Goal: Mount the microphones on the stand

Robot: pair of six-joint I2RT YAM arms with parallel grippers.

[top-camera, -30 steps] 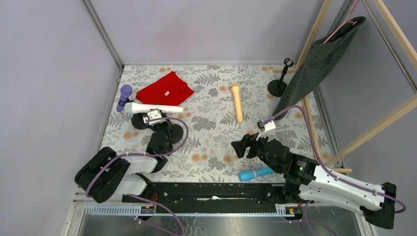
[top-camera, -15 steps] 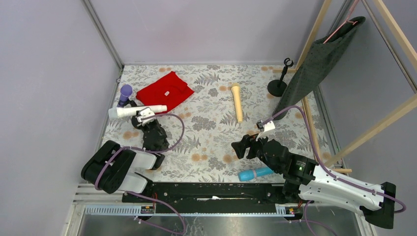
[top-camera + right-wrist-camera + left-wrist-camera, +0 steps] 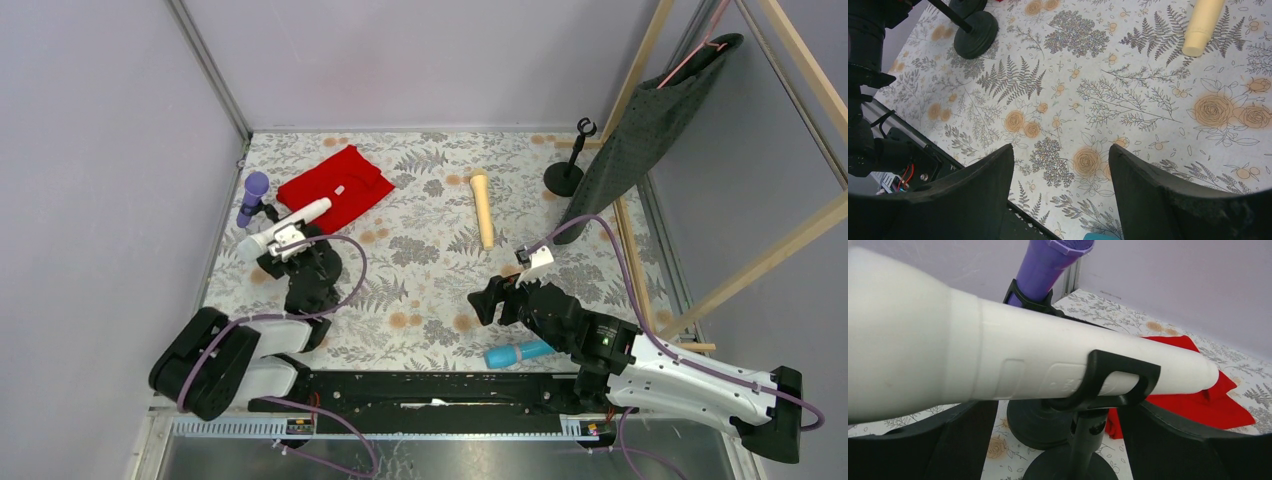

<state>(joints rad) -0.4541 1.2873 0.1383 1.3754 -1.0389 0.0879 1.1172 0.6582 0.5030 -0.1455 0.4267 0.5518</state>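
The white microphone (image 3: 287, 223) (image 3: 998, 360) sits tilted in the black clip (image 3: 1120, 382) of a stand (image 3: 1087, 440), head toward the near left. My left gripper (image 3: 295, 255) (image 3: 1063, 445) is open just below it, fingers (image 3: 913, 450) wide apart on either side of the stand post and off the microphone. Behind it the purple microphone (image 3: 252, 196) (image 3: 1048, 260) stands in its own stand. The cream-yellow microphone (image 3: 483, 208) (image 3: 1203, 25) lies mid-table. The light blue microphone (image 3: 520, 352) lies near the front edge. My right gripper (image 3: 488, 300) (image 3: 1060, 165) hovers open and empty over the tablecloth.
A red cloth (image 3: 335, 183) lies behind the left stands. An empty stand (image 3: 568, 168) is at the far right, beside a dark garment (image 3: 640, 130) hanging from a wooden frame. Grey walls close in the flowered tablecloth (image 3: 430, 270) on the left and back.
My left gripper has opened and let go of the white microphone, which swung from roughly level to tilted in the clip. The left arm drew back leftward. The right arm barely moved.
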